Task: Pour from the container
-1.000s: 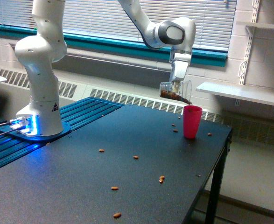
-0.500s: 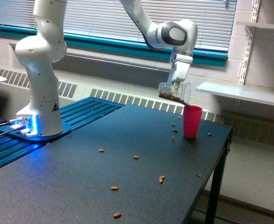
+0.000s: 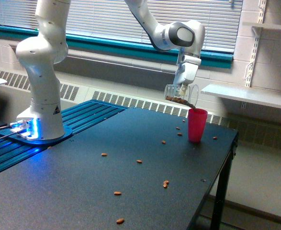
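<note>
Above one opaque pink cup (image 3: 197,124) on the matte black desk (image 3: 83,187), the gripper (image 3: 182,87) clasps one clear round container (image 3: 181,94), tilted; about ten brown nuts (image 3: 165,183) lie scattered

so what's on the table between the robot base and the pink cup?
Exterior view: bare dark tabletop with a few scattered brown pieces between the robot base and pink cup.
</note>
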